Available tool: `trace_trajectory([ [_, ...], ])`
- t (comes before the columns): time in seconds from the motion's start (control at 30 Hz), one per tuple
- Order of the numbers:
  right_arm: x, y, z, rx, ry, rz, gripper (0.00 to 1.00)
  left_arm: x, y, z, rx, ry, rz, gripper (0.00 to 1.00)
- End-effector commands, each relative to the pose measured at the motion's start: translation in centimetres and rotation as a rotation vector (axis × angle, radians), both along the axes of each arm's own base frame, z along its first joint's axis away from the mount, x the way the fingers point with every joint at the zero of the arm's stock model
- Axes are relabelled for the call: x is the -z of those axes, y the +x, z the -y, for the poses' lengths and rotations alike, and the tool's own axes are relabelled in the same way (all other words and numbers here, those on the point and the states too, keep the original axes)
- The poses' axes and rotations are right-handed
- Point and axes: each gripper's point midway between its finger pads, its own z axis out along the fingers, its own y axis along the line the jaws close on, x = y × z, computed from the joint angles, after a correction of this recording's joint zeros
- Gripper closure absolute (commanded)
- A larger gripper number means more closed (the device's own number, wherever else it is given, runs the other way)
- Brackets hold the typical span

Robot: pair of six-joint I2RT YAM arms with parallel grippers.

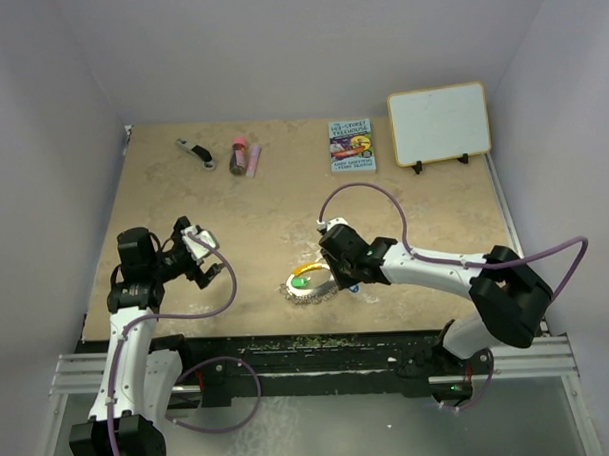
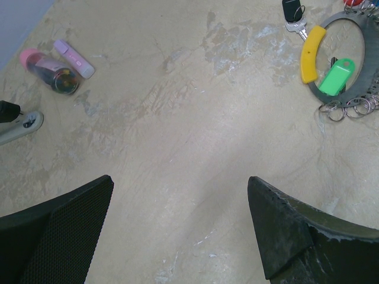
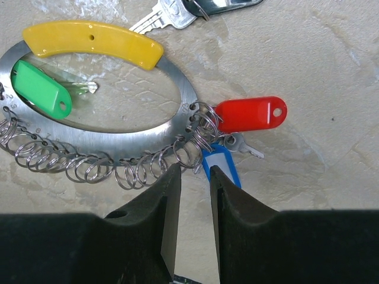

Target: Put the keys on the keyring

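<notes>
steel keyring [image 3: 118,142] lies flat on the desk [image 3: 308,53]; red key [image 3: 251,114] and blue key [image 3: 220,167] hang from its rim's split rings [image 3: 89,168]. right tool [image 3: 194,171], narrowly apart and empty, hovers there, seemingly to pinch one. left tool [image 2: 180,180] gapes wide, aside, out of the way.

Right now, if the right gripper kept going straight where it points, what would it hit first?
Probably the blue key, just beside the small loops on the keyring, though depth is unclear.
</notes>
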Motion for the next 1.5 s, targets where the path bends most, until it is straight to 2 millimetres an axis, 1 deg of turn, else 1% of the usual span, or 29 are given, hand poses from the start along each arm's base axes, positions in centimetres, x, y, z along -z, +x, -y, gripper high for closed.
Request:
trace_trajectory([
  [0.0,-1.9,0.2,-0.7,-0.012,0.027,0.027,0.69,-1.3,0.1,0.6,0.047,-0.001,0.056,0.02],
  [0.3,-1.1,0.1,-0.6,-0.025,-0.011,0.025,0.67,-1.3,0.1,0.6,0.048,-0.002,0.054,0.02],
  [0.53,-0.9,0.9,-1.2,-0.043,-0.026,0.039,0.69,-1.2,0.1,0.6,0.047,0.002,0.051,0.02],
  [0.73,-0.6,1.1,-1.5,-0.062,-0.049,0.031,0.70,-1.1,0.1,0.5,0.047,0.010,0.049,0.02],
  [1.0,-0.1,0.9,-1.1,-0.057,-0.065,0.021,0.71,-0.9,0.1,0.4,0.048,0.018,0.052,0.02],
  [1.17,0.7,0.5,-0.8,-0.048,-0.079,-0.002,0.76,-1.0,0.1,0.4,0.047,0.018,0.054,0.02],
  [1.27,1.2,0.3,-1.0,-0.055,-0.073,-0.018,0.78,-1.0,0.1,0.4,0.047,0.018,0.055,0.02],
  [1.37,1.5,0.3,-1.0,-0.057,-0.083,-0.023,0.79,-1.0,0.0,0.4,0.047,0.020,0.054,0.02],
  [1.47,1.9,0.3,-0.9,-0.054,-0.089,-0.024,0.77,-0.9,0.0,0.4,0.047,0.021,0.053,0.02],
])
